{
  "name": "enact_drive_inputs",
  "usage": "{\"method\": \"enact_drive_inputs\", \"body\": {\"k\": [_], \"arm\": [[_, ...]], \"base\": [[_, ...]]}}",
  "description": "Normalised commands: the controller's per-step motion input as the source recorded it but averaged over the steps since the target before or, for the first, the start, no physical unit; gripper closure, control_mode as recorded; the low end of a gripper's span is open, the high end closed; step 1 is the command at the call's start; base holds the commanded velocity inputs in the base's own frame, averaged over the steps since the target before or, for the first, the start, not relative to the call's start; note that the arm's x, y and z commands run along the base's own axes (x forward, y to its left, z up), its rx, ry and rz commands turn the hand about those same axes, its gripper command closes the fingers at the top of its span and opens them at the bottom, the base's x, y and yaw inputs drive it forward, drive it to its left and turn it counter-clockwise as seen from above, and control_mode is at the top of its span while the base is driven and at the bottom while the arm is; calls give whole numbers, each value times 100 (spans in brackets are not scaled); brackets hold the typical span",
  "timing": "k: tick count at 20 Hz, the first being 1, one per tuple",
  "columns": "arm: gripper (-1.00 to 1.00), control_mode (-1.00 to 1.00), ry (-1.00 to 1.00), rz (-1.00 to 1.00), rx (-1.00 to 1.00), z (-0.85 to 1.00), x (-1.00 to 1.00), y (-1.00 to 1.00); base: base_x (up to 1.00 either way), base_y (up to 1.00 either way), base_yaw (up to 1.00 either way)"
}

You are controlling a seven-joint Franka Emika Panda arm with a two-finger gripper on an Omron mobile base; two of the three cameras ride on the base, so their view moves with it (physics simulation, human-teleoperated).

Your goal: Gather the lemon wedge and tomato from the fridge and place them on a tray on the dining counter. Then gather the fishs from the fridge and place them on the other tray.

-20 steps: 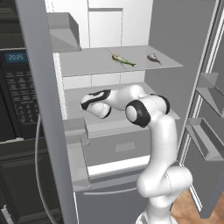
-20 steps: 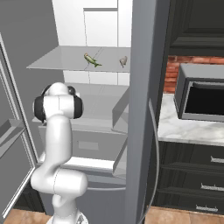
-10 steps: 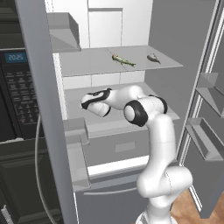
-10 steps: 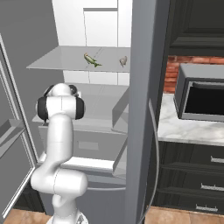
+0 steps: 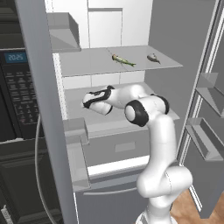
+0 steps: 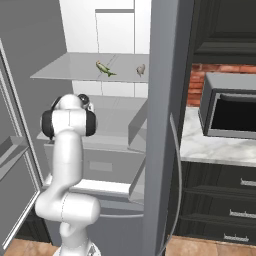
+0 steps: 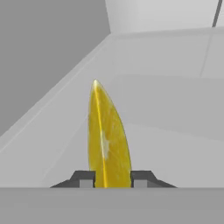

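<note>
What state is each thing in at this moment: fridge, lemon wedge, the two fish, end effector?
Fridge: both doors open, shelves exposed.
Lemon wedge: held on edge just above the middle shelf, between the end effector's fingertips.
Olive fish: lying on the upper shelf, untouched.
Grey fish: lying on the upper shelf, apart from the other, untouched.
End effector: reached into the fridge, fingertips against both sides of the wedge.

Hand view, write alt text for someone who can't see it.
A yellow lemon wedge stands on edge between the two dark fingers, which sit close against its sides. It is held just above a pale grey fridge shelf, with grey walls meeting in a corner behind.
</note>
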Motion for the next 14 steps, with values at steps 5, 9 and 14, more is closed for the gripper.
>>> {"method": "enact_drive_inputs", "body": {"k": [5, 9, 14], "arm": [[100, -100, 0, 0, 0, 0, -56, -12], [100, -100, 0, 0, 0, 0, -68, -25], [100, -100, 0, 0, 0, 2, -82, -49]], "base": [[0, 0, 0], [0, 0, 0], [0, 0, 0]]}}
